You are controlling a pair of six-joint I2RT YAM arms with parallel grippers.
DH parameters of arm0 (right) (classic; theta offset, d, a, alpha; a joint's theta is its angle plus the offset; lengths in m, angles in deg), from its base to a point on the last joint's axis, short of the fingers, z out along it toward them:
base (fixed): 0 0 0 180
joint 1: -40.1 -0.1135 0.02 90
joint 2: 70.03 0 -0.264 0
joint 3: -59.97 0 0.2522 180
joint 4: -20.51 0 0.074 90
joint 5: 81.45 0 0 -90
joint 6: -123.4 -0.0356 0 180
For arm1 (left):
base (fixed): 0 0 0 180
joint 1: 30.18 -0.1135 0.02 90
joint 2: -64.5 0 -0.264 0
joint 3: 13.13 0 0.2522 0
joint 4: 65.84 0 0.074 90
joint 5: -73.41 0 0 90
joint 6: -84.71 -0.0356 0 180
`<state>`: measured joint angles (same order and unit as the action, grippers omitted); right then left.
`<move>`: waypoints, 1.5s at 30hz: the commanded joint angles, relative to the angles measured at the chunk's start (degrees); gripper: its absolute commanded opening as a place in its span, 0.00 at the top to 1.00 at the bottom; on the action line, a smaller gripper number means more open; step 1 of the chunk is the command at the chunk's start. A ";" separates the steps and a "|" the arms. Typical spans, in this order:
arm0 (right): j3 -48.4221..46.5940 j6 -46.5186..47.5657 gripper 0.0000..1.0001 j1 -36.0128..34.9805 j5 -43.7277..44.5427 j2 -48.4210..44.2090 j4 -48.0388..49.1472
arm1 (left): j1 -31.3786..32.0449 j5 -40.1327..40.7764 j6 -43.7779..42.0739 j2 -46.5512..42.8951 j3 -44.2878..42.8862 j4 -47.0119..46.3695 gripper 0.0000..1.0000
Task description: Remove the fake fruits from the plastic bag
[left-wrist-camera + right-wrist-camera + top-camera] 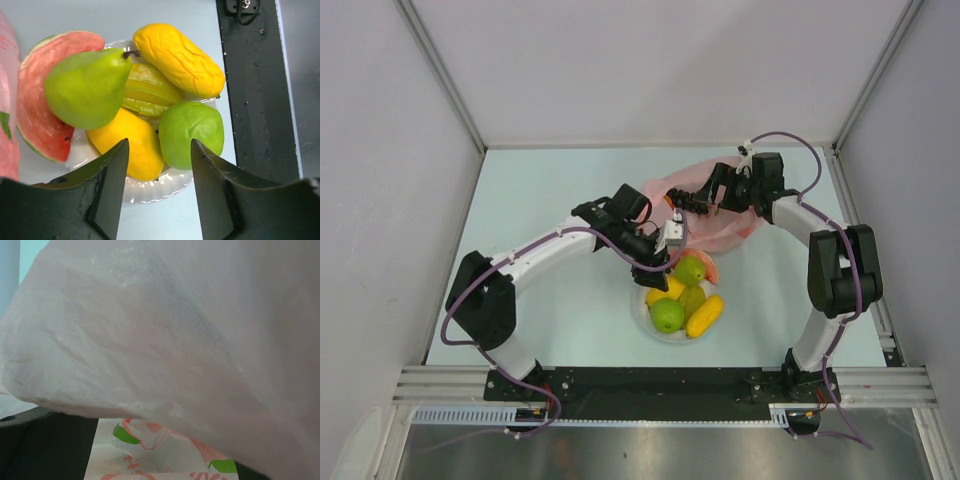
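Fruits (682,300) sit piled on white plate (150,187): pear (85,87), watermelon slice (35,100), green apple (192,132), yellow oblong one (180,60). Left gripper (159,147) hangs just above them, fingers spread, nothing between. Right gripper (688,198) is at pink plastic bag (720,232) behind the plate, jaws spread wide, bag film filling its wrist view.

Left gripper (160,145) spread above white plate (150,192) — green pear (85,87), watermelon slice (37,105), apple (192,132) heaped

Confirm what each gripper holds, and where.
Left gripper: nothing, jaws open above the fake fruits. Right gripper: at the plastic bag, film blocks its wrist view; jaws wide open, holding nothing.
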<state>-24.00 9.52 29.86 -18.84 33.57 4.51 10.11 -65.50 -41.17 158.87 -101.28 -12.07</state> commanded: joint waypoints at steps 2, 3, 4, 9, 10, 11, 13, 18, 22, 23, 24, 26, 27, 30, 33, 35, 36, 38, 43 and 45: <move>-0.36 1.03 0.00 -0.48 0.41 -1.55 1.45 | -1.18 0.65 0.63 -4.36 -1.37 -0.72 0.40; -0.36 1.20 0.00 -0.66 0.50 -1.64 1.45 | -1.44 0.83 0.90 -4.80 -1.72 -0.72 0.40; -0.36 1.38 0.00 -0.75 0.76 -1.90 1.45 | -2.23 1.00 1.33 -5.68 -1.98 -0.81 0.40; -0.36 4.18 0.00 -2.06 1.12 -3.92 1.71 | -7.06 -1.37 11.43 -9.72 -6.46 -5.63 0.40; -0.36 4.89 0.00 -2.41 1.55 -5.14 1.36 | -8.81 -1.19 13.27 -10.34 -7.51 -6.60 0.40; -0.27 5.85 0.00 -2.85 1.99 -5.94 1.10 | -9.70 -0.67 17.47 -11.04 -9.18 -7.65 0.40; -0.36 8.31 0.00 -3.99 3.22 -7.08 1.10 | -11.80 3.79 21.53 -11.92 -10.07 -11.96 0.39; -0.36 11.13 0.00 -4.70 3.93 -9.02 0.40 | -13.57 23.29 30.43 -13.86 -6.65 -20.48 0.32; -0.36 14.81 0.00 -4.53 1.04 -10.16 -2.06 | -14.27 27.47 31.22 -13.51 -5.59 -20.14 0.31; -0.36 17.44 0.00 -4.35 0.60 -10.60 -2.59 | -14.36 27.11 31.48 -13.59 -5.07 -20.06 0.29; -0.36 18.59 0.00 -4.18 -0.02 -11.82 -3.46 | -14.37 26.41 31.66 -13.60 -4.98 -19.10 0.26; -0.36 21.49 0.00 -3.56 -0.29 -13.76 -4.00 | -14.37 22.04 31.22 -13.59 -4.80 -17.69 0.21; -0.36 22.29 0.00 -3.38 -0.55 -14.81 -4.09 | -14.37 20.18 30.78 -13.86 -4.54 -16.29 0.20; -0.36 23.70 0.00 -3.29 -3.00 -19.82 -3.39 | -14.37 19.46 31.57 -15.96 -1.03 -17.76 0.16; -0.36 25.54 0.00 -4.17 -7.74 -23.95 -2.33 | -14.28 19.55 32.71 -15.36 0.21 -17.77 0.15; -0.36 27.03 0.00 -4.96 -9.86 -26.76 -2.94 | -14.19 19.20 33.07 -13.87 -0.23 -17.51 0.14; -0.36 30.70 0.00 -5.49 -11.96 -27.56 -5.47 | -14.10 19.02 33.07 -13.42 -0.49 -17.34 0.14; -0.36 35.72 0.02 -6.72 -13.47 -30.27 -10.56 | -13.49 19.02 33.15 -11.85 -1.71 -16.72 0.14; -0.27 52.33 0.18 -4.80 -15.22 -32.05 -36.66 | -12.87 15.78 32.63 -11.48 -3.57 -16.28 0.14; 1.30 54.46 0.28 -2.87 -16.37 -32.05 -42.66 | -12.87 14.55 30.88 -12.18 -3.48 -15.75 0.13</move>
<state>-23.76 52.28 23.87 -31.94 1.44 -18.86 -3.13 -46.72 -9.24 147.90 -101.69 -27.98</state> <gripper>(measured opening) 0.801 0.867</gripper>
